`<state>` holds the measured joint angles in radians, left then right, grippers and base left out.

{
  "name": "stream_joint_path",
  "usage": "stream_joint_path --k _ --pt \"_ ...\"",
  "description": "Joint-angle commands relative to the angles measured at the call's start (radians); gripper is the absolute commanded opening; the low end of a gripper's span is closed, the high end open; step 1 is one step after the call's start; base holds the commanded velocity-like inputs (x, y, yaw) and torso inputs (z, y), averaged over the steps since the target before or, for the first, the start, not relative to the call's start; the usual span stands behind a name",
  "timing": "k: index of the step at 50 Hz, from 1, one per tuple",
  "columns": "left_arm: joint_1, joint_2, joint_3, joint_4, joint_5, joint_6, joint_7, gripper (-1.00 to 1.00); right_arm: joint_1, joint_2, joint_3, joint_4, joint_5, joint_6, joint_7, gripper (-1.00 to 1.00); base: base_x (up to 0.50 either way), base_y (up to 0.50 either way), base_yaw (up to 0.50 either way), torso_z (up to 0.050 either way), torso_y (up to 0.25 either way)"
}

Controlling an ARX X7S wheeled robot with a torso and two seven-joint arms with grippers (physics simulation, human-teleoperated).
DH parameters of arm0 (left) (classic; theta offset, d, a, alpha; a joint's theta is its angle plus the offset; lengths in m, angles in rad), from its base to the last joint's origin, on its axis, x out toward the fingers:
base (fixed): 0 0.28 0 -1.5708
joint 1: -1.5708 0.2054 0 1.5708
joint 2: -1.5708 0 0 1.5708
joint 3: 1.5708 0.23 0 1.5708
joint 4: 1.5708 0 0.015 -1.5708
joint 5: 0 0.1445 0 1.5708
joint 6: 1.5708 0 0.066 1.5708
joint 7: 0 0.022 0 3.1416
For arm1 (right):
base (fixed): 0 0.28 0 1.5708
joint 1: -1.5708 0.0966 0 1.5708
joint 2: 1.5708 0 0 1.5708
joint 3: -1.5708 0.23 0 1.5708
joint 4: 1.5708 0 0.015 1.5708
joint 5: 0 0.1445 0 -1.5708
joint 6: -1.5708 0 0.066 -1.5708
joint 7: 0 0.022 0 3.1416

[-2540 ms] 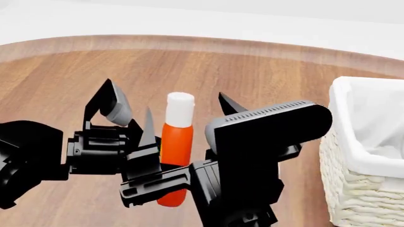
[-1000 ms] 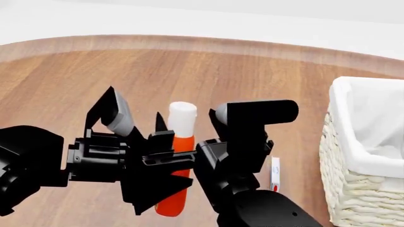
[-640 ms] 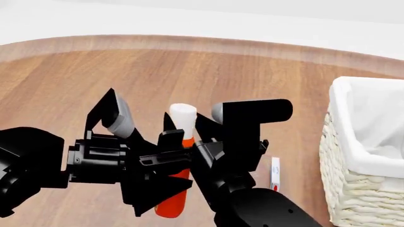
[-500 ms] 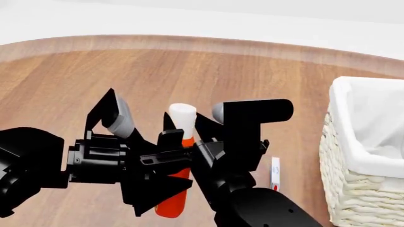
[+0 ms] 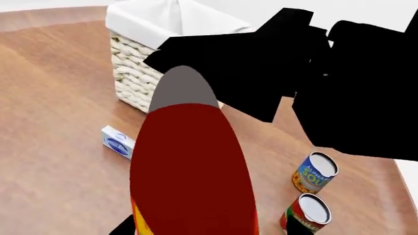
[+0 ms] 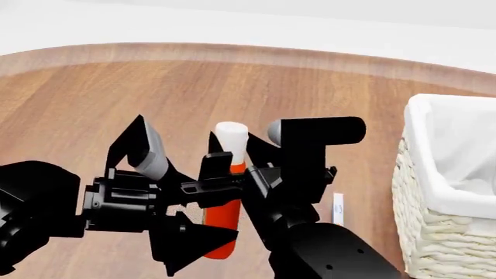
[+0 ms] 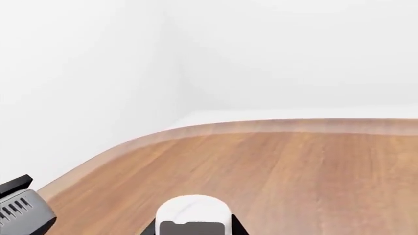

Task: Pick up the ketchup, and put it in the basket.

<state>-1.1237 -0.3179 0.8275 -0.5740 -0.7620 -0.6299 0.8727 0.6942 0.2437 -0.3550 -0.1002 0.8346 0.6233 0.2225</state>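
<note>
The ketchup [image 6: 226,203], an orange-red bottle with a white cap, hangs nearly upright just above the wooden table. My right gripper [image 6: 234,173] is shut on its neck below the cap. In the right wrist view the cap [image 7: 193,209] sits between the black fingers. My left gripper [image 6: 184,185] is open, with one finger above and one below, just left of the bottle. The bottle [image 5: 189,171] fills the left wrist view. The cream wicker basket [image 6: 434,232] with a white liner stands at the right and also shows in the left wrist view [image 5: 134,63].
A small blue-white box [image 6: 337,208] lies on the table between bottle and basket and shows in the left wrist view [image 5: 117,142]. A blue-orange can [image 5: 313,172] and a red-green can [image 5: 306,214] stand nearby. The table's curved far edge [image 6: 248,52] meets a white wall.
The ketchup has risen a little, shifted right and become more upright in my right gripper. The left gripper has stayed open and dropped slightly.
</note>
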Motion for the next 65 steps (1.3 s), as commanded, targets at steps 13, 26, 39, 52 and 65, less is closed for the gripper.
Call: stream_joint_path --k 13,26,39,52,65 --pt "0.099 0.011 -0.072 0.050 0.048 0.115 -0.147 1.00 0.197 0.017 0.031 0.166 -0.112 -0.028 -0.053 -1.00 0.00 0.00 0.00 0.000 0.001" --pt "0.120 0.062 -0.141 -0.080 0.087 0.235 -0.301 1.00 0.346 0.061 0.032 0.317 -0.177 -0.041 -0.076 -1.00 0.00 0.00 0.00 0.000 0.000" --pt "0.130 0.110 -0.201 -0.220 0.121 0.326 -0.483 1.00 0.485 0.093 0.025 0.497 -0.259 -0.104 -0.111 -1.00 0.00 0.00 0.00 0.001 0.001" --pt "0.197 0.114 -0.238 -0.232 0.177 0.423 -0.710 1.00 0.626 0.110 -0.008 0.705 -0.352 -0.162 -0.129 -1.00 0.00 0.00 0.00 0.000 0.000" --pt "0.251 0.082 -0.258 -0.131 0.177 0.445 -0.791 1.00 0.753 0.112 -0.044 0.958 -0.435 -0.248 -0.158 -1.00 0.00 0.00 0.00 0.000 0.001"
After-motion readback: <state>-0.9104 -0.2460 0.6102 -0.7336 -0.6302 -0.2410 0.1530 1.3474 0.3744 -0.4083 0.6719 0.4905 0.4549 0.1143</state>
